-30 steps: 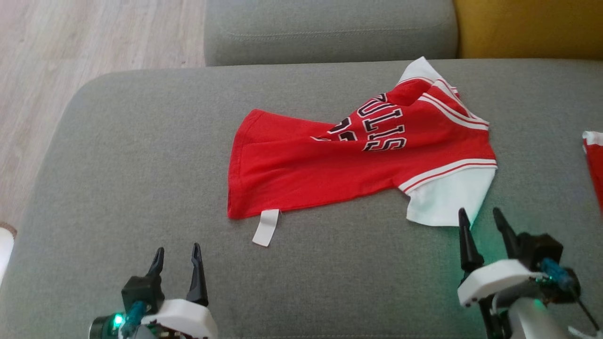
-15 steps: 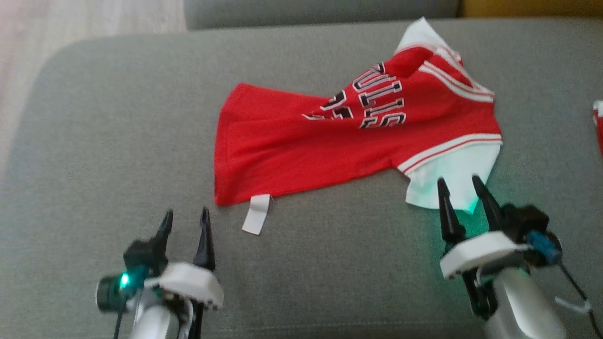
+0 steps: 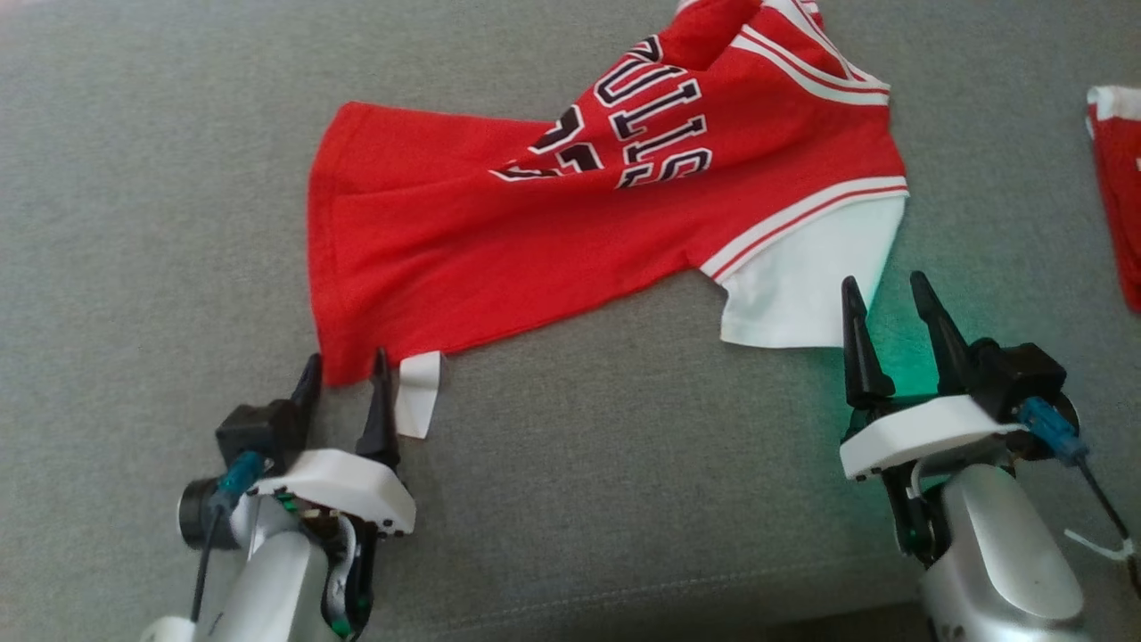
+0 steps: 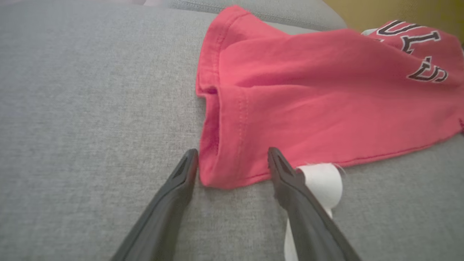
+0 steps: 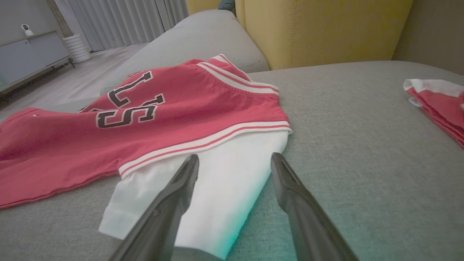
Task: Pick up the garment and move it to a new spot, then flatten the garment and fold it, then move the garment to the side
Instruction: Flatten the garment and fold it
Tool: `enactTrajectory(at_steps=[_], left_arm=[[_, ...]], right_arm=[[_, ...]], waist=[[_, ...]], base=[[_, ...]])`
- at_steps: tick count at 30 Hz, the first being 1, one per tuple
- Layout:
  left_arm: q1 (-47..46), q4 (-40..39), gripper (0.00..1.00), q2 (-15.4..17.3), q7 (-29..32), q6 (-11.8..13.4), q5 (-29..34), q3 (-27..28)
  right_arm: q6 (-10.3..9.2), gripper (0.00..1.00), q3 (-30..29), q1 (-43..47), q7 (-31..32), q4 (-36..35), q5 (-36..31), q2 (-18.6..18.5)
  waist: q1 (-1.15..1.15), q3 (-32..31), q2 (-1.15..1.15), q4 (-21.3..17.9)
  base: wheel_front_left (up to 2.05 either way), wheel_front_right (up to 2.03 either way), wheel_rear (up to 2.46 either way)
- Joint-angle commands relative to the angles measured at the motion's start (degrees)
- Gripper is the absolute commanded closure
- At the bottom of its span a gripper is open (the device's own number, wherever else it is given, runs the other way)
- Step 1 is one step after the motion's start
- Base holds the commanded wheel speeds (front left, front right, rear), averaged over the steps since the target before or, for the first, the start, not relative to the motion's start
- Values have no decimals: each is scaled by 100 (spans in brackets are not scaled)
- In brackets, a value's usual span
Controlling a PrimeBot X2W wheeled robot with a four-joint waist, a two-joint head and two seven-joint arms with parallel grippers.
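Note:
The garment [image 3: 499,241], a red jersey with black white-outlined lettering, striped trim and a white sleeve, lies crumpled on the grey couch seat. Its white hem tag [image 3: 417,392] sticks out at the near left corner. My left gripper [image 3: 343,370] is open, its fingertips straddling the hem corner [image 4: 232,170] beside the tag [image 4: 322,181]. My right gripper [image 3: 882,294] is open, with its fingertips over the near edge of the white sleeve [image 5: 224,188]. Neither holds cloth. The red body [image 5: 108,145] spreads away to the left in the right wrist view.
A smaller red-and-white cloth bundle [image 3: 1119,178] lies at the right edge of the seat, also in the right wrist view [image 5: 438,105]. A yellow cushion [image 5: 319,29] and grey backrest stand behind. The seat's front edge [image 3: 624,606] runs just below the grippers.
The head camera has tilted down and closer. Both open grippers have advanced to the garment: the left now straddles the hem corner, the right reaches the white sleeve's edge.

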Motion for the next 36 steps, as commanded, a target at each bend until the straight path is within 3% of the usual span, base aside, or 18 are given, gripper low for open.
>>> enactTrajectory(at_steps=[1,4,5,6,7,12,23,36], left_arm=[[-196,-80,0,53,-31,56,-43,232],[-229,33,0,53,-31,163,-117,357],[-237,52,52,53,-31,161,-121,368],[-242,74,88,53,-31,155,-119,370],[-248,90,100,53,-31,146,-117,368],[-155,111,100,53,-31,125,-193,345],[137,-166,100,53,-31,361,29,823],[160,-269,100,53,-31,648,147,1261]], right_arm=[[36,0,116,-195,-69,-212,0,1],[36,0,131,-207,-69,-251,7,1],[36,0,137,-196,-69,-265,9,1],[36,0,135,-180,-69,-264,17,1],[36,0,135,-160,-69,-258,30,1],[36,0,151,76,-69,-66,149,1],[36,0,153,162,-69,553,86,2],[36,0,412,81,-69,487,279,2]], waist=[[0,68,0,-92],[0,96,0,-142],[0,93,0,-154],[0,88,0,-159],[0,80,0,-159],[0,-42,0,-79],[0,-124,0,152],[0,-140,0,266]], base=[[0,0,0],[0,0,0],[0,0,0],[0,0,0],[0,0,0],[0,0,0],[0,0,0],[0,0,0]])
